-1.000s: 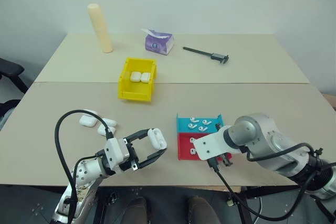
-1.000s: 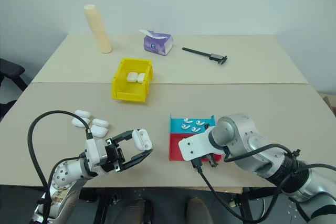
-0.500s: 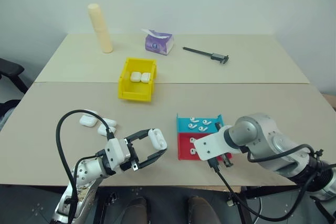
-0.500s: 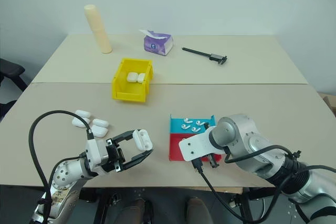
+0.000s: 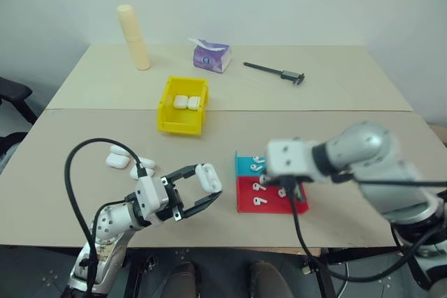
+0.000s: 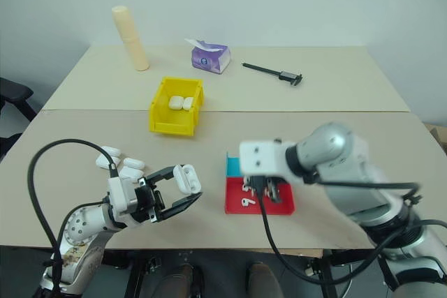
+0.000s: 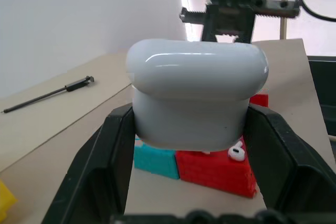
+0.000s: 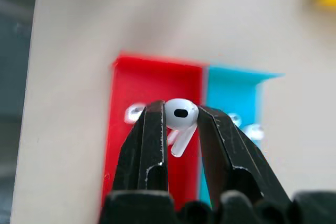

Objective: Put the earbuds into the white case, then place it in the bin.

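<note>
the left gripper is clamped on the white case, held above the table's near edge at about 7 o'clock; the right gripper, nearly closed, pinches one of the earbuds over the red tray and teal tray; the bin, at 11 o'clock from the trays, holds two cases.

left claw: two black curved fingers on a white block, lower left of the frame
left arm: silver-grey joint housings, looping black cable
right claw: two slim black fingers, ribbed inner faces
right arm: rounded silver-grey segments, white rectangular wrist block, black cables trailing below, lower right
</note>
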You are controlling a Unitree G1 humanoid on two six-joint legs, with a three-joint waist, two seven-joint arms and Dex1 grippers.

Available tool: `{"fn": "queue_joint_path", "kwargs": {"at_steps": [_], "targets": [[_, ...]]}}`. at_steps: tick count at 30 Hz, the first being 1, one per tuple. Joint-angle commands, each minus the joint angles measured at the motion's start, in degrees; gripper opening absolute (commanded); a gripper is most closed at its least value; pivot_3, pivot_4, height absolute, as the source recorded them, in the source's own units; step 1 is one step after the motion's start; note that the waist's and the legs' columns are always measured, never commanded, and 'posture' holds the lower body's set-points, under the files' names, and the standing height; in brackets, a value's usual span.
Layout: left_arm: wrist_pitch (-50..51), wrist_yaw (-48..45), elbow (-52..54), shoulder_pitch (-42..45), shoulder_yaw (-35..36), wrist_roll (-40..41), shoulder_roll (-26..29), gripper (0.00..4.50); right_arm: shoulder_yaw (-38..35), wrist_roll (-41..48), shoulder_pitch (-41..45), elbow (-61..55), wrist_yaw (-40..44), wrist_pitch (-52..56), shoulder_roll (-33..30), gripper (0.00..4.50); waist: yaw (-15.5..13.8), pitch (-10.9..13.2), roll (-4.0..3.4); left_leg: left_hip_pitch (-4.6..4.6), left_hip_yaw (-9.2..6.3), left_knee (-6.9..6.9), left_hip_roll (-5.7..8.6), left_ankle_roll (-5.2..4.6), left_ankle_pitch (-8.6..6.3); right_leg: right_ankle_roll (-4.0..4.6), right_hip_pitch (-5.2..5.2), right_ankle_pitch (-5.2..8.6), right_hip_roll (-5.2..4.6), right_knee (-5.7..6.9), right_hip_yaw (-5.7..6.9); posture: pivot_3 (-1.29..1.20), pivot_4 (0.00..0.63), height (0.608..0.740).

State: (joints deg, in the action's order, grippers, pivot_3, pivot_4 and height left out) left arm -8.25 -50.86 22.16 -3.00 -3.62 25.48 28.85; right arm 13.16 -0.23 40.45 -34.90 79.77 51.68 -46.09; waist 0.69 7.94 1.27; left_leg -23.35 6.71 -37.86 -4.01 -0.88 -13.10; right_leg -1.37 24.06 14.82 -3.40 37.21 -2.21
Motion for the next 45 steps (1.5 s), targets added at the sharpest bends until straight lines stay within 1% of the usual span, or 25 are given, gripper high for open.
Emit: {"fn": "queue_joint_path", "kwargs": {"at_steps": [1, 2, 3, 4, 8, 11, 16, 19, 24, 34, 39, 45], "targets": [[5.33, -0.26, 5.62, 3.08, 1.40, 7.09, 1.20, 2.78, -13.76, 10.46, 3.78, 1.14, -2.12, 2.52, 2.95, 0.68, 0.01, 0.00, 0.01, -0.01, -0.01, 0.00, -0.01, 0.00, 0.00, 0.00, -0.01, 0.00, 0.00, 0.00, 0.01, 0.00, 0.150, 0.740], [7.30, -0.16, 6.76, 4.55, 1.22, 9.20, 1.28, 2.78, -18.20, 13.50, 4.26, 2.32, -3.98, -0.09, 5.67, 0.68, 0.00, 0.01, 0.01, -0.02, -0.01, 0.00, 0.00, 0.00, 0.00, 0.00, -0.01, 0.00, 0.00, -0.01, 0.01, 0.00, 0.150, 0.740], [8.65, -0.17, 7.43, 5.52, 1.23, 10.61, 1.36, 2.78, -20.89, 15.65, 4.47, 3.04, -5.49, -2.01, 7.48, 0.68, -0.01, 0.01, 0.01, -0.01, -0.02, 0.00, 0.01, 0.00, 0.00, 0.00, -0.04, 0.00, 0.00, -0.01, 0.01, 0.00, 0.150, 0.740], [9.47, -0.40, 7.77, 6.28, 1.25, 11.51, 1.35, 2.78, -22.58, 17.13, 4.32, 3.43, -6.79, -4.06, 8.86, 0.68, -0.01, 0.00, 0.01, -0.01, -0.01, 0.00, 0.02, 0.00, 0.00, -0.02, -0.03, -0.01, 0.00, -0.01, 0.00, 0.00, 0.150, 0.740], [14.91, -2.88, 8.93, 8.83, 1.63, 17.92, 2.54, 2.78, -28.72, 26.81, 0.57, 2.68, -11.93, -13.34, 19.23, 0.68, 0.14, 0.00, 0.02, -0.01, -0.02, 0.02, 0.01, 0.00, 0.00, -0.03, -0.06, -0.01, 0.04, -0.01, -0.01, 0.00, 0.150, 0.740], [15.71, -5.60, 8.21, 10.35, 1.60, 18.98, 2.90, 2.78, -29.44, 32.89, -3.27, 1.71, -12.97, -18.47, 23.64, 0.68, 0.13, 0.00, 0.00, -0.01, -0.02, 0.02, -0.01, 0.00, 0.01, -0.03, -0.05, -0.01, 0.07, 0.03, -0.02, 0.00, 0.150, 0.740], [16.93, -7.93, 7.22, 13.17, 1.55, 18.58, 3.36, 2.78, -26.68, 38.56, -7.39, 2.36, -13.90, -24.68, 27.07, 0.68, 0.11, 0.00, 0.00, 0.04, 0.00, 0.01, 0.01, 0.01, 0.01, -0.05, -0.10, -0.02, 0.06, 0.03, -0.01, 0.00, 0.150, 0.740], [17.35, -8.57, 6.85, 13.94, 1.50, 18.71, 2.63, 2.78, -23.44, 38.38, -9.38, 4.28, -11.76, -29.02, 27.06, 0.68, 0.18, 0.00, 0.00, 0.05, 0.00, 0.01, 0.01, 0.01, 0.01, -0.05, -0.10, -0.02, 0.06, 0.03, -0.03, 0.00, 0.150, 0.740], [17.78, -8.85, 5.85, 14.68, 1.46, 18.07, 1.79, 2.78, -19.12, 37.69, -9.30, 8.27, -10.52, -34.09, 26.86, 0.68, 0.18, 0.00, 0.00, 0.06, 0.01, 0.02, 0.00, 0.01, 0.01, -0.05, -0.10, -0.02, 0.08, 0.03, -0.03, 0.00, 0.150, 0.740], [17.15, -9.62, 4.79, 15.18, 1.99, 17.78, 1.11, 2.78, -12.81, 36.58, -9.60, 12.54, -9.15, -40.71, 26.68, 0.68, 0.12, 0.00, 0.00, 0.05, 0.03, 0.02, 0.00, 0.01, 0.01, -0.05, -0.10, -0.02, 0.07, 0.01, -0.02, 0.00, 0.150, 0.740], [17.03, -10.02, 5.29, 14.65, 2.01, 17.80, 0.83, 2.78, -10.86, 35.78, -9.99, 13.58, -9.36, -42.67, 26.75, 0.68, 0.09, 0.00, 0.00, 0.04, 0.03, 0.02, 0.00, 0.01, 0.01, -0.05, -0.09, -0.02, 0.07, 0.02, -0.02, 0.00, 0.150, 0.740], [17.02, -10.05, 5.80, 14.28, 2.02, 17.67, 0.62, 2.78, -10.47, 34.60, -8.98, 17.06, -8.63, -45.11, 26.07, 0.68, 0.07, 0.00, 0.00, 0.04, 0.07, 0.02, 0.00, 0.01, 0.01, -0.04, -0.09, -0.02, 0.07, 0.01, -0.02, 0.00, 0.150, 0.740]]}}
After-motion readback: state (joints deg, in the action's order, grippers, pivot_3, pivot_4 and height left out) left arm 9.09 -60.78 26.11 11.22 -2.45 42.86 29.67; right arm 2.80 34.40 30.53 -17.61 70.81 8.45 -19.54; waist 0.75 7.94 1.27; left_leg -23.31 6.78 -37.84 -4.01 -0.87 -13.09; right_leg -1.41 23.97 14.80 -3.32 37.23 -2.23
